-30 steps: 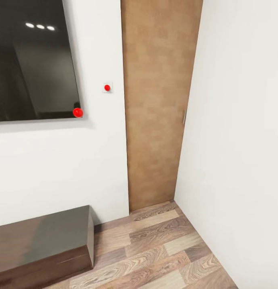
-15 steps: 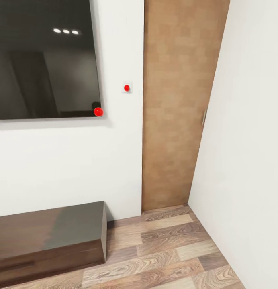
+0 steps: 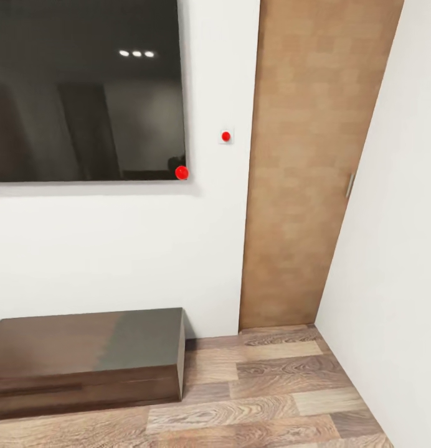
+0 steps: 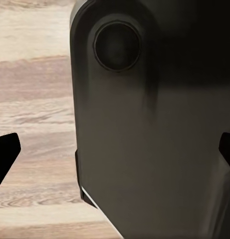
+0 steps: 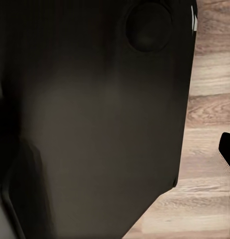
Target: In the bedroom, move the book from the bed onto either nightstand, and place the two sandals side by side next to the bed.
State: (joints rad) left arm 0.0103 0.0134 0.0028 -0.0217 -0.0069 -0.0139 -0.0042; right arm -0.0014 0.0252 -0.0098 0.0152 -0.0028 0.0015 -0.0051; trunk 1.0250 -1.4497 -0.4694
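The book, the bed, the nightstand and the two sandals are out of view. The head view faces a white wall corner of a room with a wood-plank floor (image 3: 271,398). In the left wrist view, my left gripper (image 4: 115,152) is open: its dark fingertips (image 4: 6,153) sit far apart at the picture's two sides, and nothing is held between them. Behind them are a dark rounded part of my own body and the plank floor. In the right wrist view, my right gripper (image 5: 115,149) is open and empty, with one dark fingertip (image 5: 227,149) showing at the side.
A large black screen (image 3: 85,93) hangs on the white wall, a red dot (image 3: 182,172) at its lower corner. A small wall switch (image 3: 226,136) sits beside a closed light-brown door (image 3: 309,174). A low glossy dark-brown cabinet (image 3: 85,348) stands below the screen. A white wall (image 3: 402,280) closes the right.
The whole head picture has shifted rightward, so the camera has turned left. More of the screen and the low cabinet shows. Nothing in the room itself has moved.
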